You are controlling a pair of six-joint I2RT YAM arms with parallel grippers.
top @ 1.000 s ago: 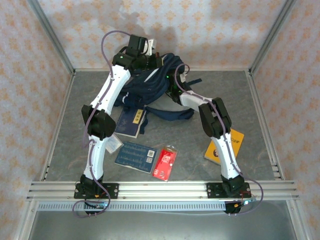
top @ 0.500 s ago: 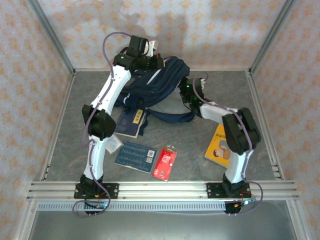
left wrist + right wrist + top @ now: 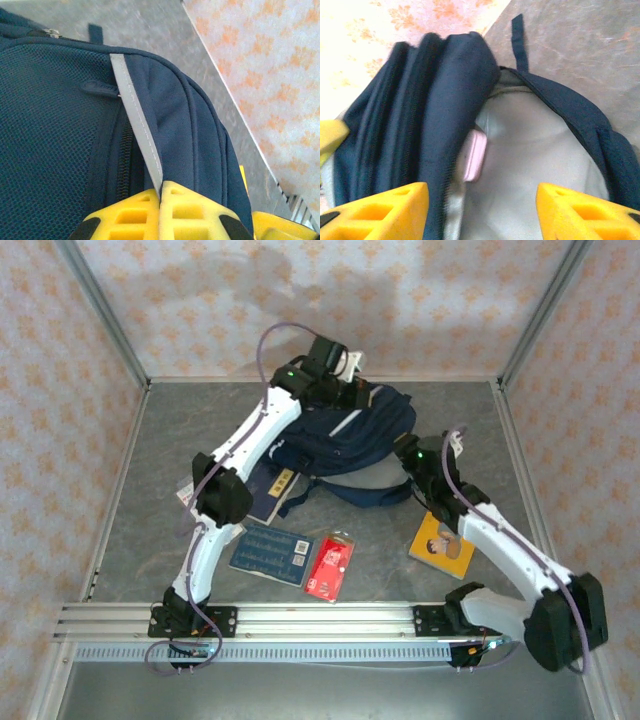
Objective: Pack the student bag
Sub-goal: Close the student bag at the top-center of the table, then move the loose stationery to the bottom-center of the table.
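Packing looks barely begun from my console: the student bag [image 3: 345, 435] sits at the far middle of the table [image 3: 190, 430], mouth gaping onto pale lining with one pink item [image 3: 474, 156] inside, while a yellow book [image 3: 440, 540], red packet [image 3: 330, 566], blue card [image 3: 270, 552] and navy booklet [image 3: 268, 490] lie loose in front. My left gripper [image 3: 160, 192], reaching far over, pinches the bag's white-striped top (jaws tight on fabric); my right gripper [image 3: 482, 200], arm stretched low from the right, faces the opening, fingers wide and empty.
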